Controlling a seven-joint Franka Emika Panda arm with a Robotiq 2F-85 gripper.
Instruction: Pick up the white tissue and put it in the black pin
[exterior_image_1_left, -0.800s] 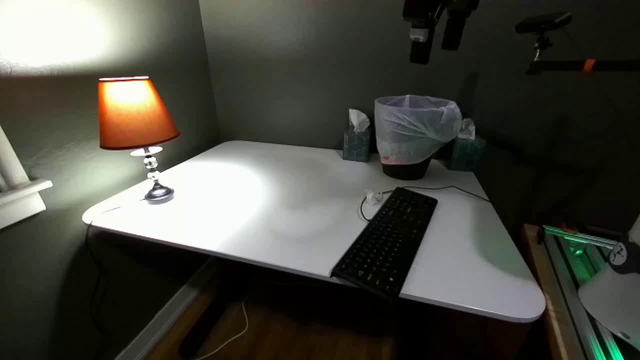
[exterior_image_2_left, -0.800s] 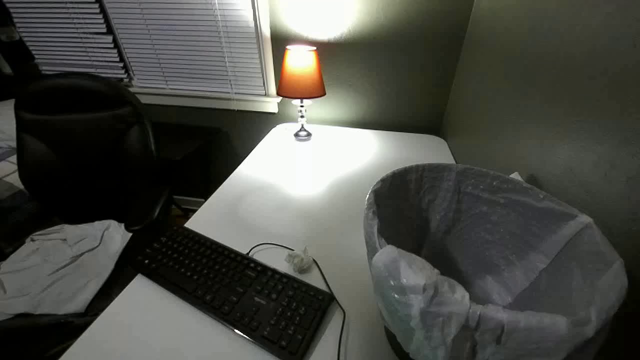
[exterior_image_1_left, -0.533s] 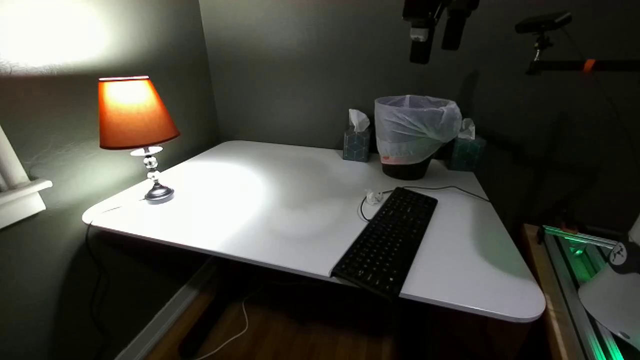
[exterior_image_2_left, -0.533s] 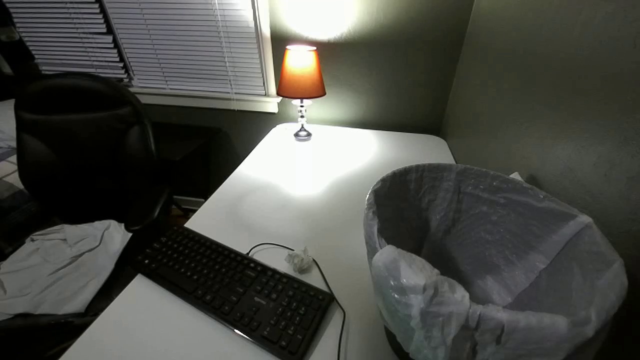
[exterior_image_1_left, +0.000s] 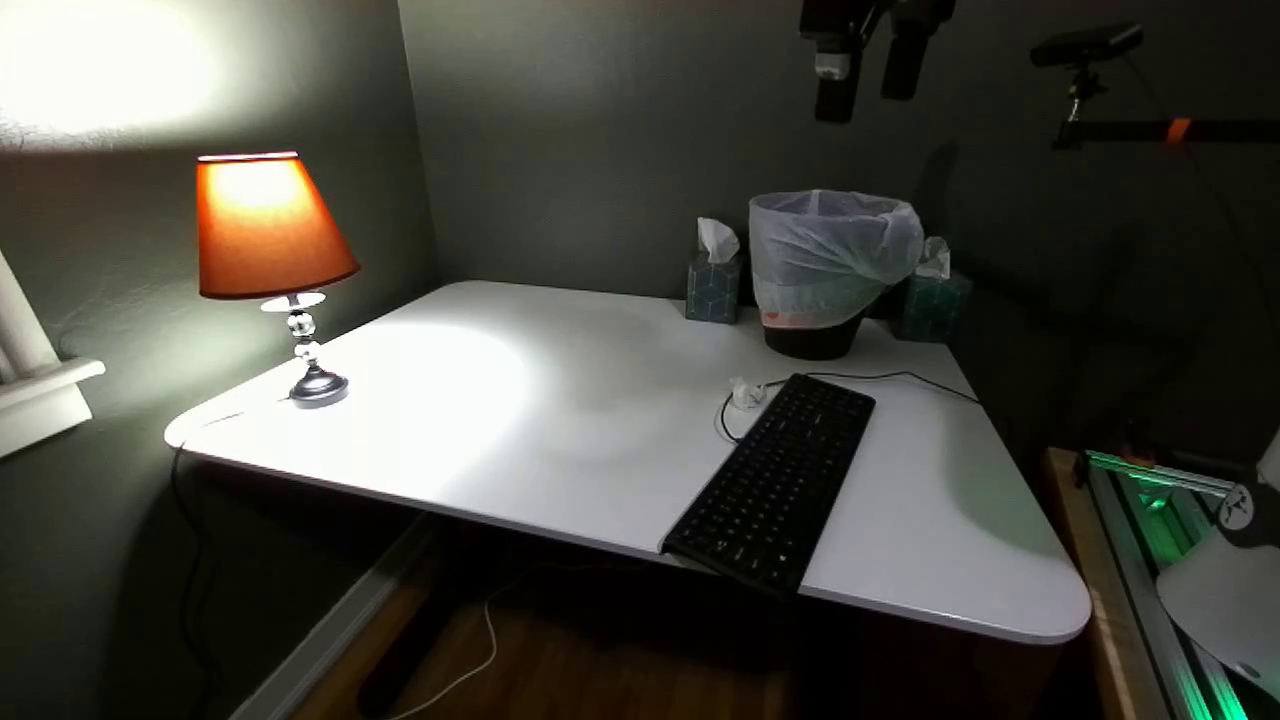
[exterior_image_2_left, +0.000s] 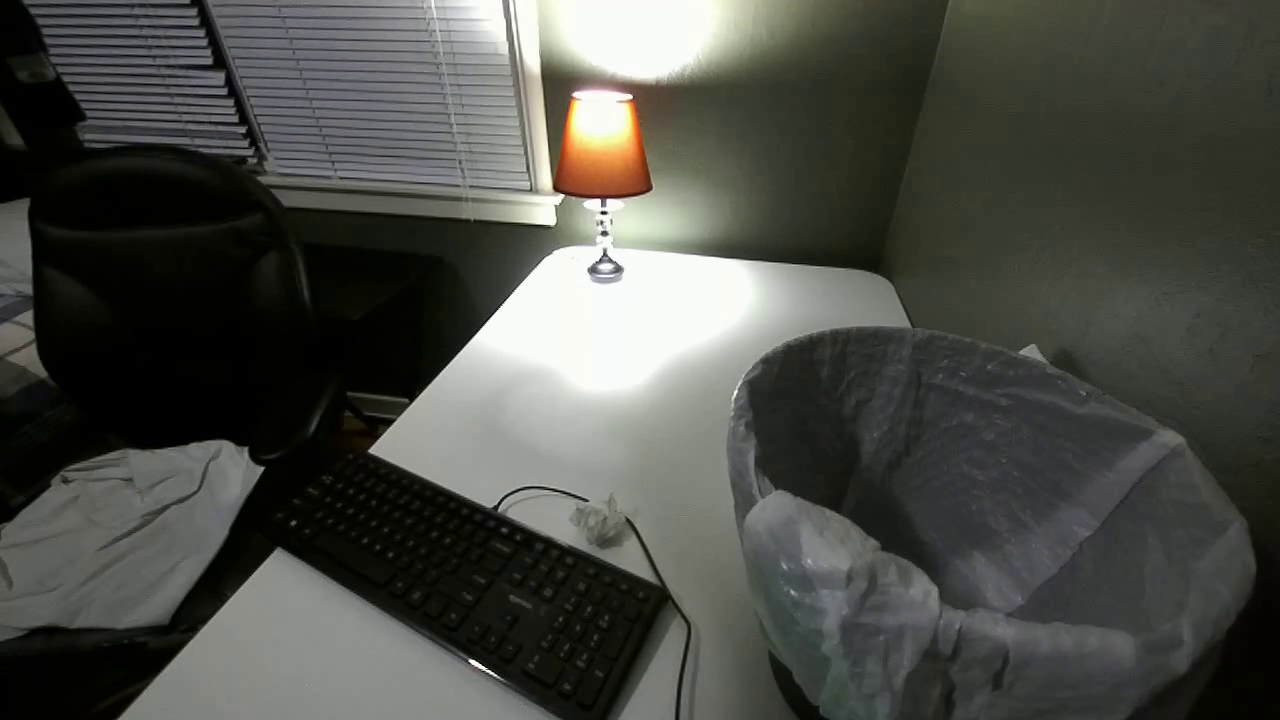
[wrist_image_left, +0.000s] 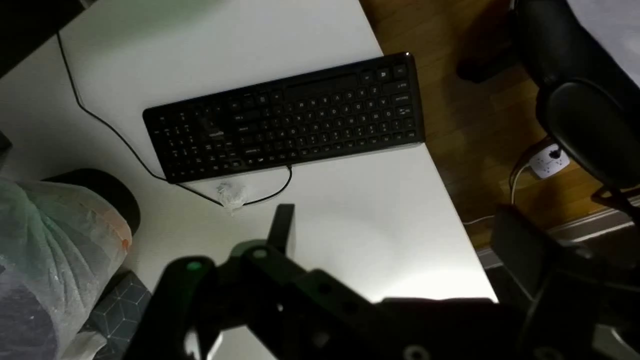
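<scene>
A crumpled white tissue (exterior_image_1_left: 747, 396) lies on the white worktop (exterior_image_1_left: 600, 420), between the edge along the grey wall (exterior_image_1_left: 580, 150) and the edge facing a dark office chair (exterior_image_2_left: 165, 300), its folds hiding a short stretch of black cable (exterior_image_2_left: 687, 645). The scrap sits just beside a black keyboard (exterior_image_1_left: 775, 485), on the side toward a lit lamp (exterior_image_1_left: 265, 235); one end of the keyboard juts past the chair-side edge. Set apart from the tissue, by the wall-side edge and close to the corner away from the lamp, the black bin (exterior_image_1_left: 812, 343) stands upright, a puffy white plastic bag (exterior_image_1_left: 835, 255) folded over its rim. A patterned tissue box (exterior_image_1_left: 712, 292) stands beside it along the same edge, and a teal tissue box (exterior_image_1_left: 933, 310) sits next to that corner. Overhead in an exterior view, the robot's gripper (exterior_image_1_left: 867, 108) hangs high above the level of the worktop; seen from the wrist, its jaws are spread wide apart and hold nothing. The lamp, with its orange shade, stands near the corner where the chair-side edge meets the window-side edge, throwing a bright pool of light across the surface; white blinds (exterior_image_2_left: 370, 100) hang beyond that corner. Past the chair-side edge, a pale cloth (exterior_image_2_left: 130, 540) is spread in front of the chair's backrest, and a white outlet block (wrist_image_left: 547, 162) rests on the wooden floor (wrist_image_left: 480, 140).
</scene>
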